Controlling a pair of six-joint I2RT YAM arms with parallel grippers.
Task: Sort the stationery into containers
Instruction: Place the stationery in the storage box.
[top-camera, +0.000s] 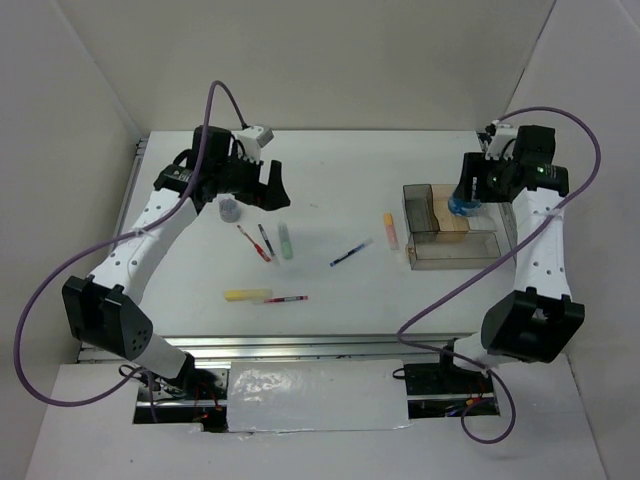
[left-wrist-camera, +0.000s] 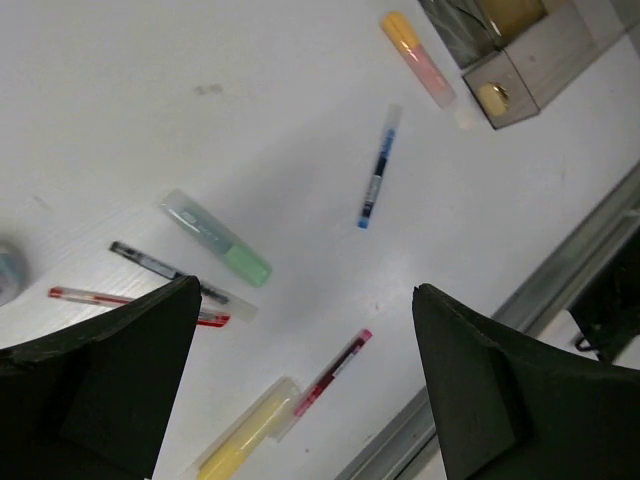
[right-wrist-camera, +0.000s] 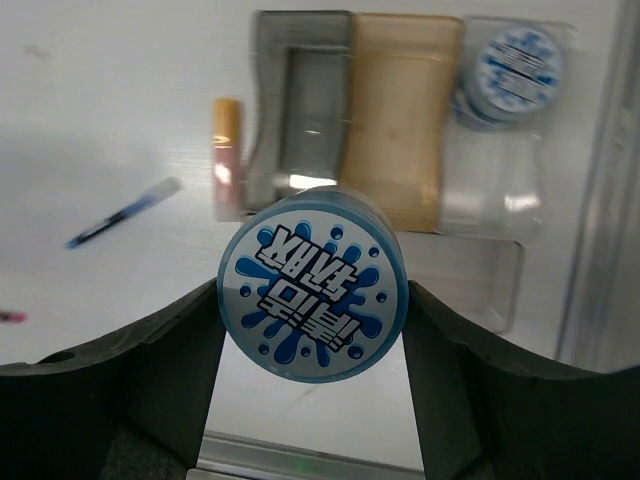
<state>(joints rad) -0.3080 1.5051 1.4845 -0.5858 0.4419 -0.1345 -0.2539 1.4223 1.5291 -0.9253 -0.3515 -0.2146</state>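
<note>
A flat white tabletop (top-camera: 340, 190) is enclosed by plain white panels (top-camera: 330, 60). Its near edge is capped by a silver metal rail (top-camera: 300, 350).

In the left wrist view only a sliver of the grey tape roll (left-wrist-camera: 6, 268) shows, cut by the picture's edge beyond the left fingers (left-wrist-camera: 100, 380). The red pen (left-wrist-camera: 90, 296) and the dark pen (left-wrist-camera: 146, 260) both pass behind the fingertip on that side, and the yellow highlighter (left-wrist-camera: 245, 435) between the fingers is cropped at the bottom. The box (left-wrist-camera: 530, 60), far ahead of them, is cropped at the top. In the right wrist view the blue tape roll (right-wrist-camera: 313, 285) between the right fingers (right-wrist-camera: 130, 390) covers part of the box behind it — beyond, a second blue roll (right-wrist-camera: 515, 65) is blurred, its print unreadable.
</note>
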